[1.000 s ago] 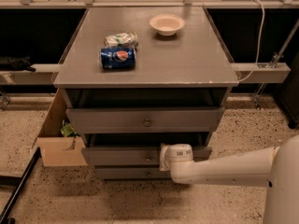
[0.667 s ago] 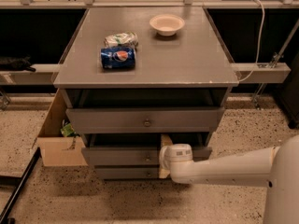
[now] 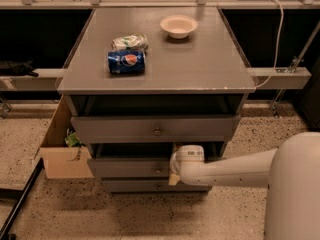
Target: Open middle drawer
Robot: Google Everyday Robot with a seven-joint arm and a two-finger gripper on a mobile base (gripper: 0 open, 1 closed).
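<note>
The middle drawer (image 3: pixel 125 168) is seen partly out, under the bench (image 3: pixel 200 59). The gripper (image 3: pixel 174 177) is placed at its front, just right of the knob (image 3: pixel 159 170); it is open. The pull should be made straight and level, so that jamming is avoided.

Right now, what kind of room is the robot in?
Probably a lab or workshop, not a home: speckled hard floor, an open brown cardboard box on it, and metal rails behind the grey wooden cabinet. The gripper is at the grey middle drawer front.
</note>
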